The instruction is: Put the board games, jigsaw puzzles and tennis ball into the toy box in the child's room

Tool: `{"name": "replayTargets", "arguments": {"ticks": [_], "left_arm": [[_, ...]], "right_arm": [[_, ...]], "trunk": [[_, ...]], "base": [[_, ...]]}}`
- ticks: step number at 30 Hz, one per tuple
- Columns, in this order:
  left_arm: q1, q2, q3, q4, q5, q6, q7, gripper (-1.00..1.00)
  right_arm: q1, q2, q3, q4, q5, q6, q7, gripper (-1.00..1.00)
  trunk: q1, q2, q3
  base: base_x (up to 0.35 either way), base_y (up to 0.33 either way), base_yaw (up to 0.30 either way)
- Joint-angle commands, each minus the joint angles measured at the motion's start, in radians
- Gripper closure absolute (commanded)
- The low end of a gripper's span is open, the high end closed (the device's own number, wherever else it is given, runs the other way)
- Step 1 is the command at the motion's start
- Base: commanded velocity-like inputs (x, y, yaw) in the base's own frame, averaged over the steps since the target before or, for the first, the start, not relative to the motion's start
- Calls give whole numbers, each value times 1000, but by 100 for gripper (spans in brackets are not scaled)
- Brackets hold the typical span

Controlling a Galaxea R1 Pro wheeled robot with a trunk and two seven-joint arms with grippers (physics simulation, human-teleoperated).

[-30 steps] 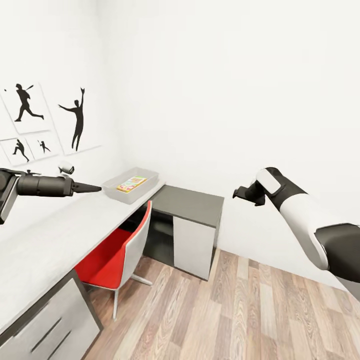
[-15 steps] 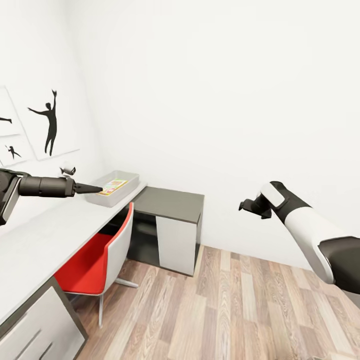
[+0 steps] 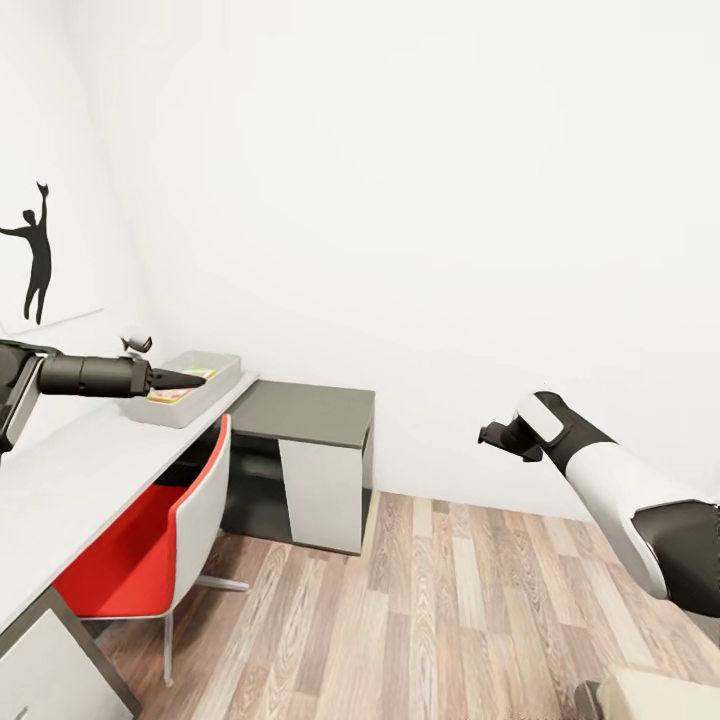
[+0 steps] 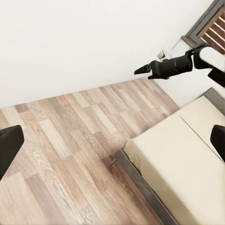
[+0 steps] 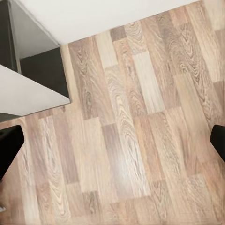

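At the far end of the long pale grey desk top [image 3: 90,470], close to the room's corner, the shallow light grey rectangular toy box [image 3: 205,385] is sitting with a flat, brightly coloured item inside it; too small to say whether it is a game or a puzzle. The tray's long axis is running along the desk toward the back wall, one short end pointing at the corner and the other back along the desk toward the robot. Just beyond it the lower dark grey side unit [image 3: 305,412] is joining the desk, and the red and white chair [image 3: 150,550] is standing tucked under the desk's edge.

The left gripper [image 3: 195,378] is hanging in front of the tray in the head view, its dark tips looking drawn together to a point there, while in the left wrist view the two dark fingers [image 4: 9,145] are standing wide apart at the frame's sides with nothing between them, so I judge the claw spread and empty. The right gripper [image 3: 495,435] is hovering over the wooden plank floor [image 3: 450,600], its jaws likewise spread and empty in the right wrist view.

The left wrist view is also showing the beige mattress of the low bed [image 4: 178,173]. No loose toy is visible, so the step in hand is probably travelling to fetch one. Doing it well means keeping both arms clear of the chair and desk edge while turning.
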Motion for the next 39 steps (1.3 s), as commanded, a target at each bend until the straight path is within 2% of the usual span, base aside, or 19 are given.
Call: {"name": "replayTargets", "arguments": {"ticks": [1, 6, 9, 12, 18, 22, 24, 26, 29, 33, 38, 39], "left_arm": [[0, 2, -4, 1, 6, 8, 0, -100], [3, 0, -6, 10, 7, -5, 0, -100], [4, -2, -8, 38, 6, -15, 1, -100], [4, -5, -10, 69, 5, -31, 2, -100], [7, -23, -13, 101, 4, -47, 6, -100], [12, -36, -15, 116, 2, -50, 32, -100], [23, -62, -17, 120, 1, -50, 67, -100], [31, -77, -18, 121, 1, -50, 87, -100], [54, -121, -19, 122, 1, -52, 142, -100], [90, -210, -20, 127, 3, -105, 244, -100], [143, -282, -20, 162, 3, -145, 365, -100], [149, -288, -20, 166, 3, -153, 379, -100]], "right_arm": [[8, 3, 7, -2, -10, 0, -8, -100], [68, 9, 7, -2, -10, -15, -9, -100], [129, 15, 8, -2, -10, -73, -9, -100], [189, 35, 9, -3, -10, -136, -9, -100], [256, 84, 8, -3, -8, -188, -9, -100], [322, 96, 9, -3, -8, -268, -9, -100], [369, 100, 16, -3, -9, -324, -8, -100], [393, 103, 26, -3, -8, -345, -8, -100], [455, 120, 60, -3, -7, -411, -8, -100], [526, 140, 133, 4, -8, -536, -9, -100], [595, 145, 164, 41, -9, -591, 11, -100], [602, 145, 165, 43, -10, -600, 17, -100]], "trunk": [[1, -2, -3], [1, -2, -5], [1, -2, -7], [1, -2, -8], [1, -2, -8], [1, -2, -8], [1, -2, -8], [1, -2, -8], [1, -2, -8], [1, -2, -8], [1, -2, -8], [1, -2, -8]], "base": [[0, 0, -102], [0, 0, -41], [0, 0, -8], [0, 0, -3], [0, 0, 0], [0, 0, 0], [0, 0, 0], [0, 0, 0], [0, 0, 0], [0, 0, 0], [0, 0, 0], [0, 0, 0]]}}
